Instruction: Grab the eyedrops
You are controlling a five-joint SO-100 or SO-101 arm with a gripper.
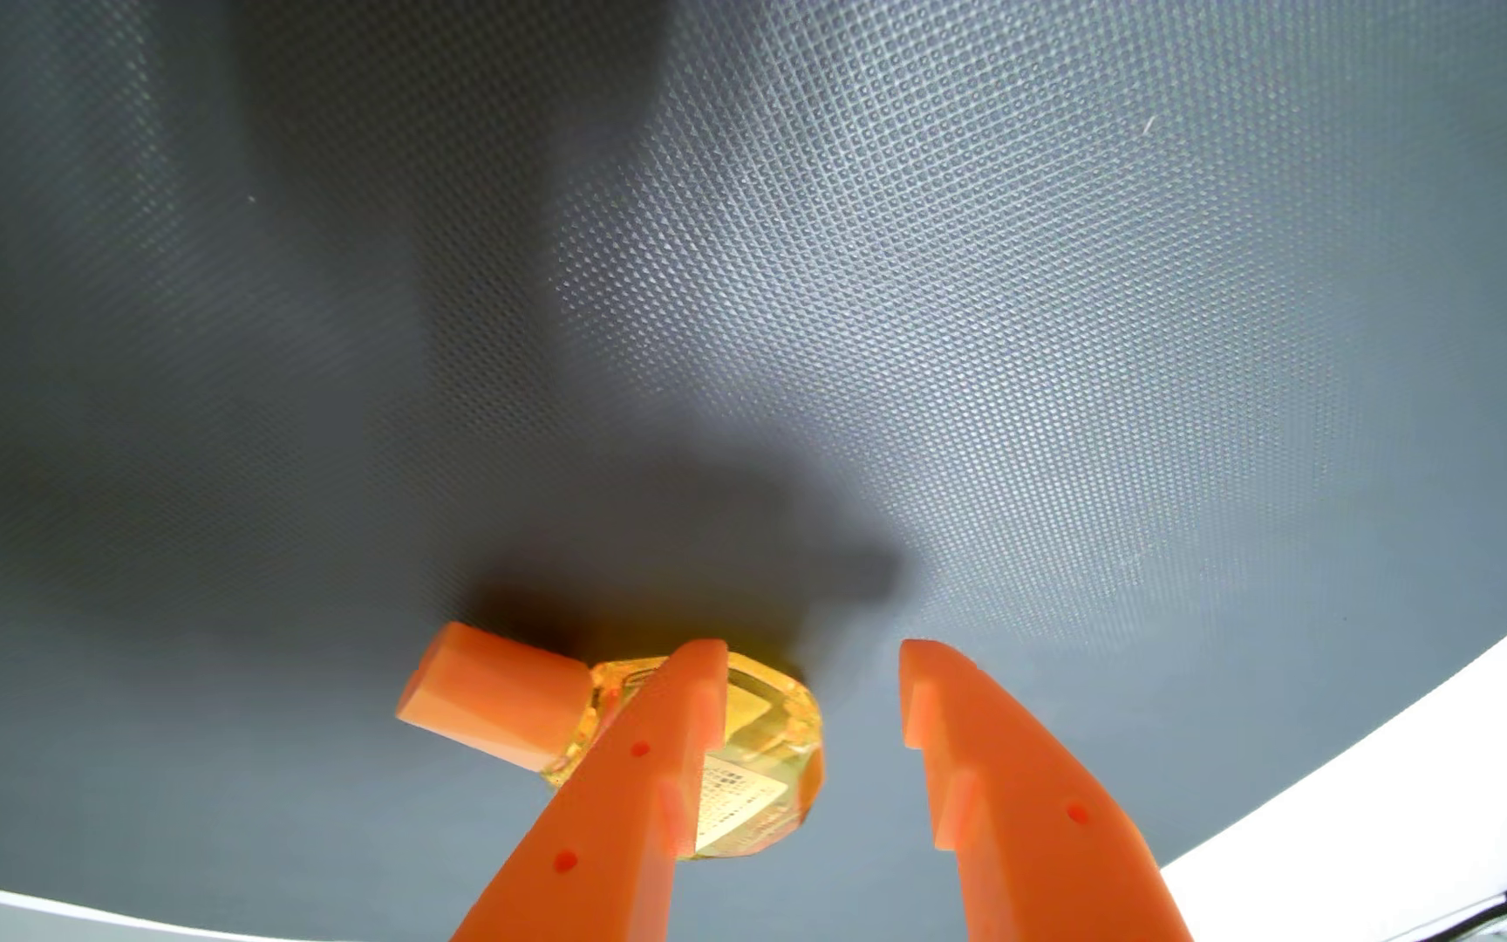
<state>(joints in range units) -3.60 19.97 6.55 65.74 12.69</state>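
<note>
The eyedrops (754, 752) lie on their side on the dark grey textured mat: a small clear yellow bottle with a pale label, its orange cap (492, 693) pointing left. My gripper (813, 652) enters from the bottom edge with two orange fingers spread apart, so it is open. The left finger (641, 779) crosses in front of the bottle's body and hides part of it. The right finger (994, 770) stands to the right of the bottle, with bare mat between them. Nothing is held.
The grey mat (913, 317) stretches far ahead and to both sides. Its edge curves along the lower right, where a white surface (1411, 815) begins. A dark shadow of the arm falls across the mat's left and centre.
</note>
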